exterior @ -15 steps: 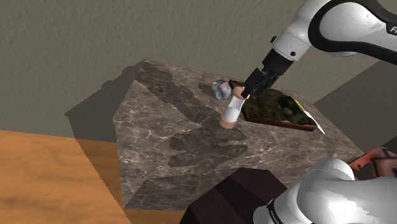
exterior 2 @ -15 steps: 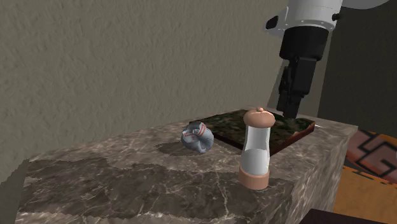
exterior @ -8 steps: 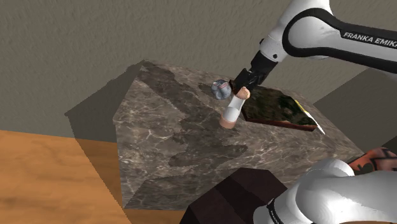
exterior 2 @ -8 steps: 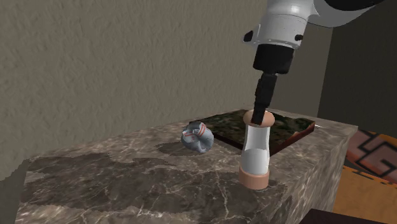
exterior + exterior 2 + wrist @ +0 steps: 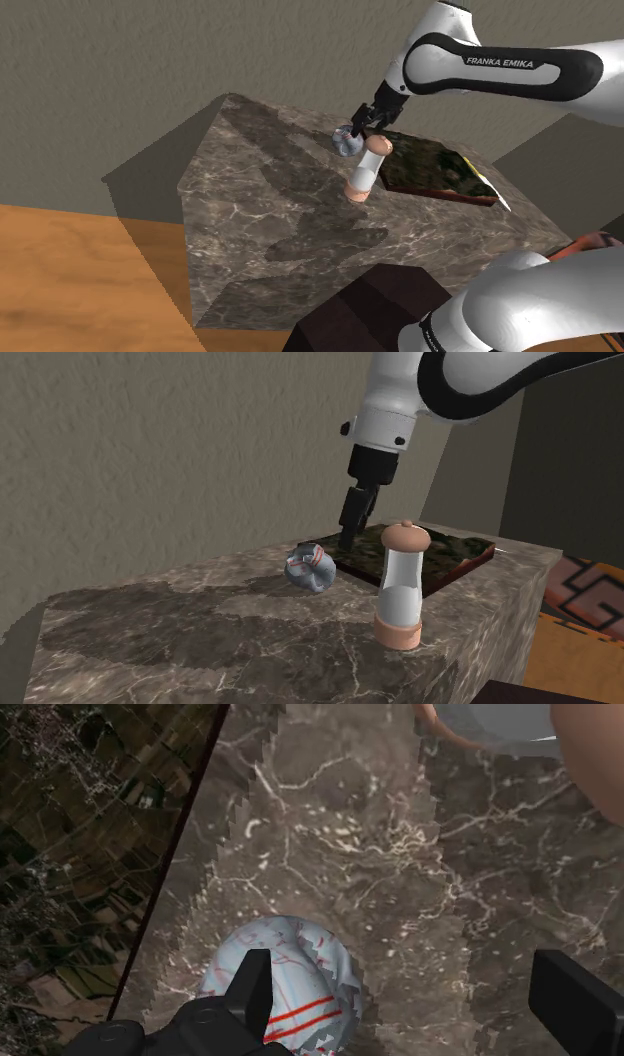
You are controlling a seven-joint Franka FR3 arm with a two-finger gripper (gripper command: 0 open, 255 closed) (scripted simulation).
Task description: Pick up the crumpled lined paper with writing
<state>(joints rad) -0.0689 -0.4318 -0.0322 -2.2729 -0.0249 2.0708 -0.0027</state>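
I see the crumpled paper (image 5: 347, 141), a grey-white ball with red lines, lying on the marble counter (image 5: 262, 225). It sits just above the middle of the shoulder view, near the counter's far edge. The claw (image 5: 356, 127) hangs just above it and to its right, on the white arm (image 5: 500, 72) that reaches in from the upper right of that frame.

In the second exterior view the paper (image 5: 310, 568) sits a little left of centre. The claw (image 5: 347, 538) points down right beside it, its tips close over the paper's right flank. I cannot tell whether they touch. A pepper mill (image 5: 401, 584) stands upright nearer the front edge, to the right of the paper and apart from it. Behind both lies a flat dark board (image 5: 460, 548).

In the wrist view the claw (image 5: 405, 974) is released, its fingers (image 5: 250, 994) wide apart. One finger stands over the paper and the other over bare marble, so nothing is grasped.
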